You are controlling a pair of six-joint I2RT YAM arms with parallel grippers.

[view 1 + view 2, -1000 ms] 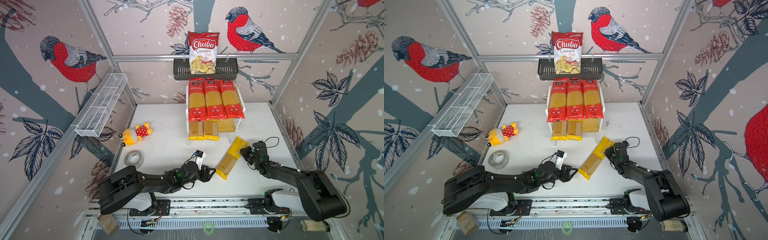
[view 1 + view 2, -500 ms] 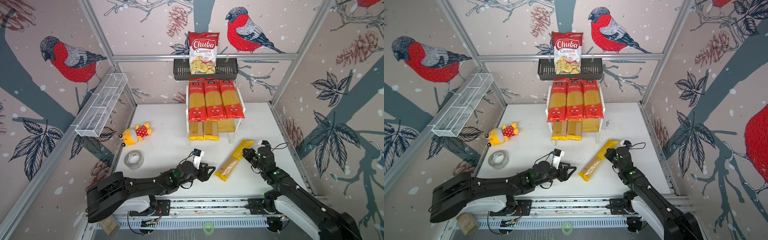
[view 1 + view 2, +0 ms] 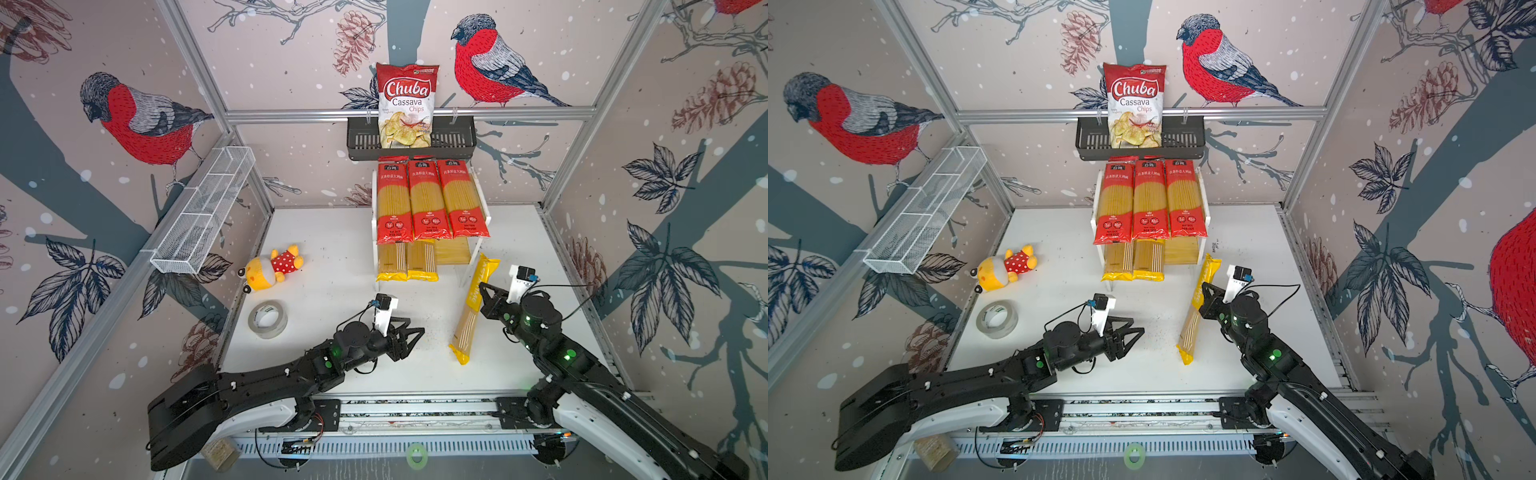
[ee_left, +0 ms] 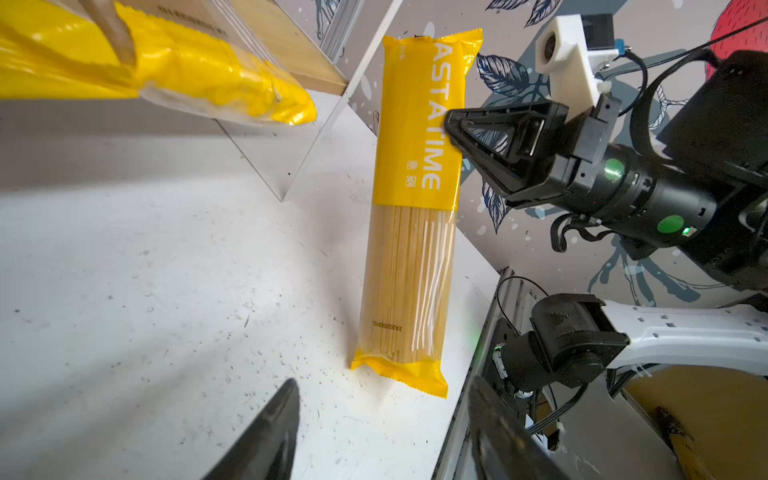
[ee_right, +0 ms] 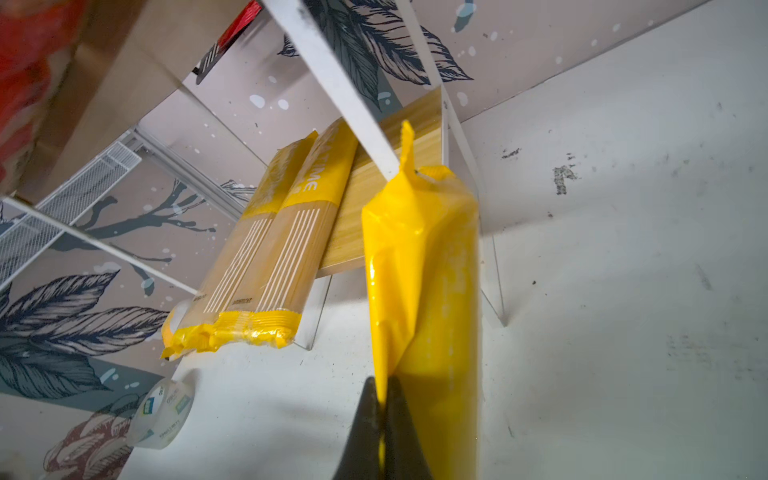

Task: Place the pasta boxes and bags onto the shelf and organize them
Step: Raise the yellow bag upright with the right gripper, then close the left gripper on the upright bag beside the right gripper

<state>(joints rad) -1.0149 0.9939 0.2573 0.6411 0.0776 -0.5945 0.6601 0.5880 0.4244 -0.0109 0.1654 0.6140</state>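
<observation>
Chips bag (image 3: 406, 106) stands in a black basket (image 3: 457, 141); plush toy (image 3: 272, 268) lies near tape roll (image 3: 268, 319).

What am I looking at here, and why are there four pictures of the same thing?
The machine is two black robot arms, a left arm and a right arm, working over a white table. Two pictures look down from a double camera overhead, so they are nearly alike. The other two come from a small camera on each arm's wrist. On the shelf, three red spaghetti packs lie on top and two yellow packs below. A plush toy and a tape roll lie on the table. The right gripper is pinched shut on a third yellow pack, tilted up with its lower end on the table. The left gripper is open and empty.
</observation>
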